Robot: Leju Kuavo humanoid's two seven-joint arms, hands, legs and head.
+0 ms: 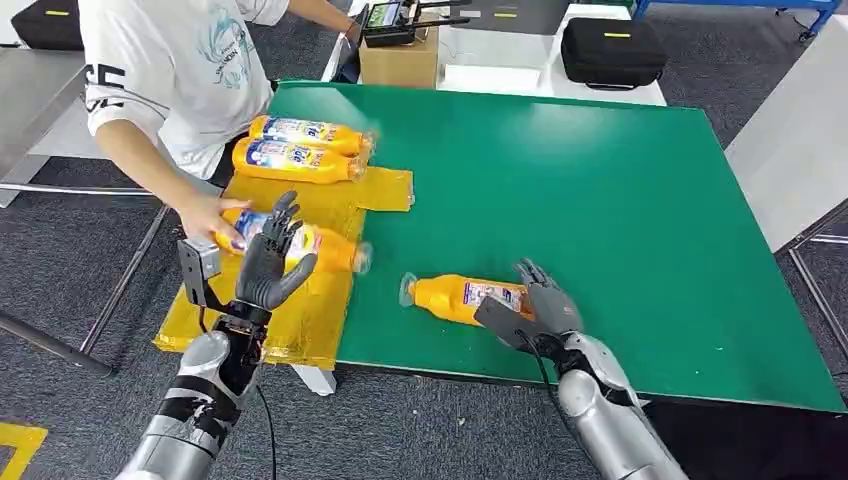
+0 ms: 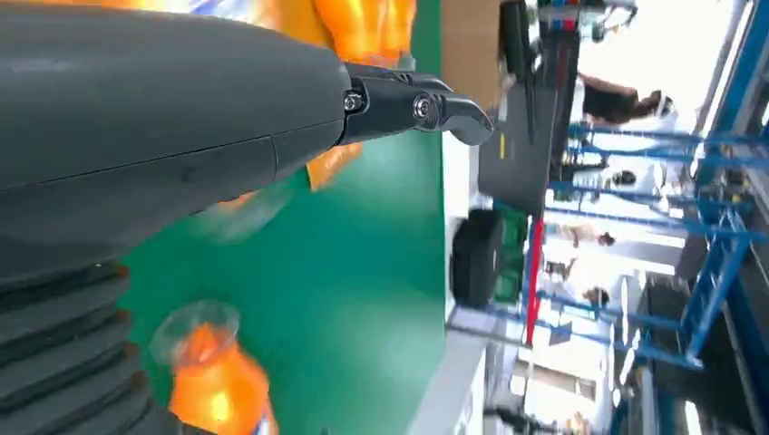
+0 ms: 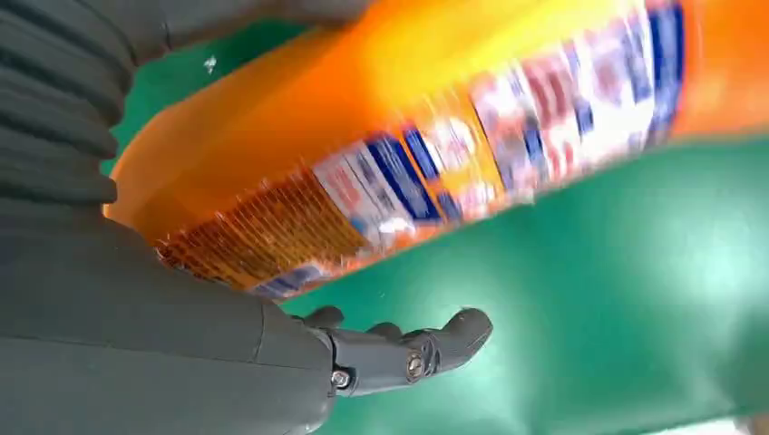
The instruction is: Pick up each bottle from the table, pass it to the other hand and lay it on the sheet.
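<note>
Bottle on the table: an orange bottle (image 1: 463,298) with a blue-and-white label lies on its side on the green table (image 1: 620,210), clear cap toward the sheet, base at the right hand.
Right hand: the right hand (image 1: 535,305) rests against the bottle's base end, fingers spread along it — whether it has a hold on the bottle I cannot tell; the right wrist view has the label close above the fingers (image 3: 408,353).
Bottle at the sheet's near part: a third bottle (image 1: 300,248) lies across the yellow sheet (image 1: 300,325), cap pointing toward the table's middle.
Left hand: the left hand (image 1: 270,262) stands upright in front of that bottle, fingers apart, holding nothing.
Person: a person's hand (image 1: 210,215) rests on the far end of the same bottle.
Laid bottles: two bottles (image 1: 300,145) lie side by side at the sheet's far end.
Beyond the table: a cardboard box (image 1: 400,60) and a black case (image 1: 612,50).
</note>
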